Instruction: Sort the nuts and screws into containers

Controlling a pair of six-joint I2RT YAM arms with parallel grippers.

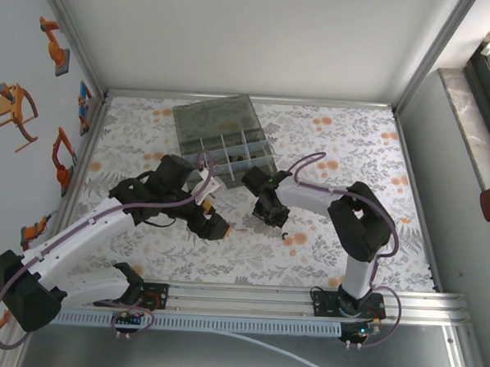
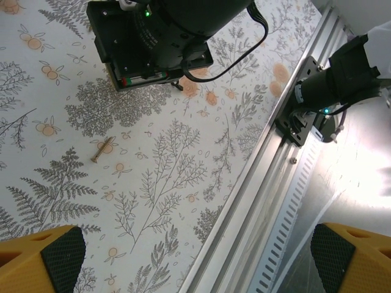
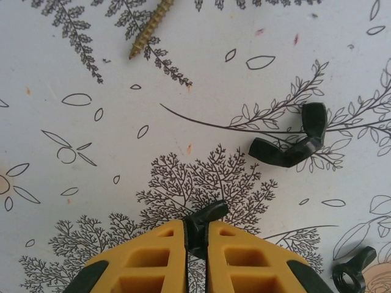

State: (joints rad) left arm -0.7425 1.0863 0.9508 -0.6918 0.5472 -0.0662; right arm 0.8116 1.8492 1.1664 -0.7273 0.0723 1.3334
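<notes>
Floral-print cloth (image 1: 249,258) covers your table. At the near edge a metal rail (image 1: 247,297) carries both arm bases.

Left claw (image 1: 216,226): spread wide and holding nothing. Its pads (image 2: 61,256) sit at opposite bottom corners of its wrist view, above bare cloth near the middle of the table.

A brass screw (image 2: 102,149) lies flat on the cloth just ahead of your left claw, between it and the black housing of the right arm's wrist. Nothing touches it.

Right claw (image 3: 197,244): pressed together and pinching a black wing nut (image 3: 206,215). One wing is nipped between the yellow fingertips and the other pokes out past them, low over the cloth. You cannot tell whether the nut still touches the cloth.

A second wing nut (image 3: 293,145) lies loose beyond the tips and off to one side, apart from them. A third wing nut (image 3: 354,276) sits at the corner of that view, beside the finger. The brass screw lies farther out than both.

Farthest out is the smoky grey box (image 1: 211,116), its lid swung back toward the rear wall. Its divided compartments (image 1: 230,154) face up, just beyond your right claw and not touching it. What is in them is too small to make out.
</notes>
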